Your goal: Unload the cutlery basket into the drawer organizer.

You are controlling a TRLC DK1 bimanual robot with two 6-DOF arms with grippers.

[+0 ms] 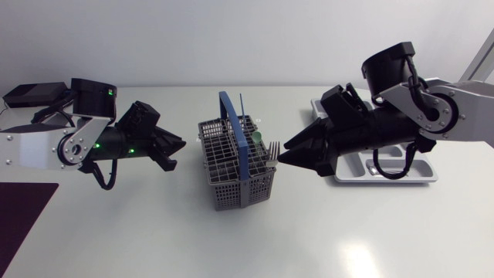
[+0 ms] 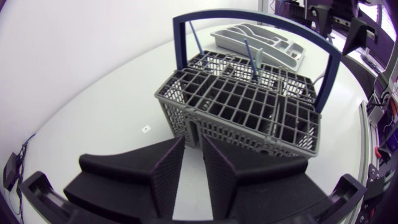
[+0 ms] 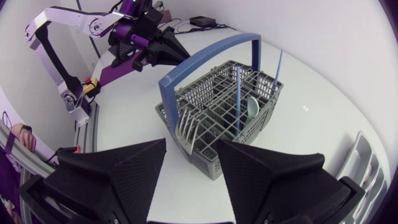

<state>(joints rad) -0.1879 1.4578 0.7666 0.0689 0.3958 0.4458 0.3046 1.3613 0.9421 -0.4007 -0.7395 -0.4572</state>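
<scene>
Grey plastic lattice forms the cutlery basket (image 1: 231, 193), which stands mid-desk (image 1: 154, 232) under a blue hoop handle (image 1: 235, 135). The drawer organizer (image 1: 428, 176) lies at three o'clock from it, largely covered by the right arm. The left hand (image 1: 179, 147) hangs at nine o'clock of the basket, fingers slightly parted and empty. The right hand (image 1: 284, 154) sits at three o'clock, about half open and empty, its tips just beside a fork (image 1: 273, 151).

Cutlery like this is probably light, stiff and slippery, so a firm pinch on an upstanding end, drawn straight up clear of the grid, seems best. Thin blue handles (image 3: 237, 93) stand up too. Their working ends are buried in the cells, and the number of pieces inside cannot be counted.
</scene>
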